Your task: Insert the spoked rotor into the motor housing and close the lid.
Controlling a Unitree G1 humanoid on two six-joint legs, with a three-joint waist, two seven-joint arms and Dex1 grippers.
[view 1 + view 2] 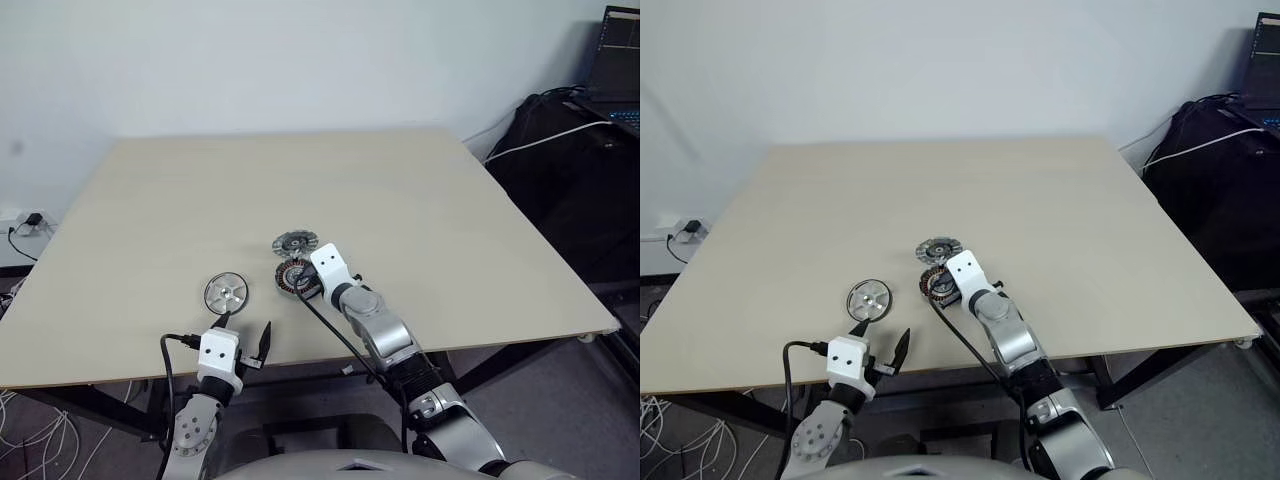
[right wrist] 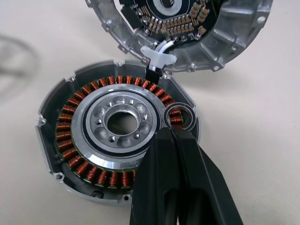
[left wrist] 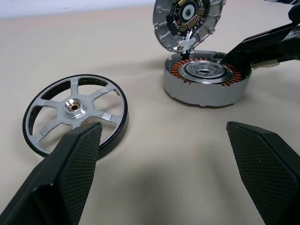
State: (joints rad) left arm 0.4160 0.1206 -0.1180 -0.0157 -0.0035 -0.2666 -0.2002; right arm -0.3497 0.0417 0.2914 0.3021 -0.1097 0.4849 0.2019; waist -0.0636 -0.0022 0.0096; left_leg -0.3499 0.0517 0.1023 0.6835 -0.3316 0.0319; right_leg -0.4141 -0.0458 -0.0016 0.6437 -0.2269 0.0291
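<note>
A light beige counter (image 1: 400, 200) stands against a white wall (image 1: 300, 60). Beyond its right edge lies a black bag (image 1: 560, 150) with a white cable (image 1: 545, 138), and a laptop (image 1: 620, 60).

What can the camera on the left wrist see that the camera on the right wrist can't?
The left wrist camera sees the shiny spoked wheel lying flat on the table, just ahead of the open left pincer's left finger, with the motor cup off to the wheel's right. The right wrist camera sees close detail instead: a small loose ring sitting on the copper coils, right at the tip of the shut right pincer. Both cameras see the round motor cup with its copper coils and the grey lid open behind it, joined by a short white wire.
</note>
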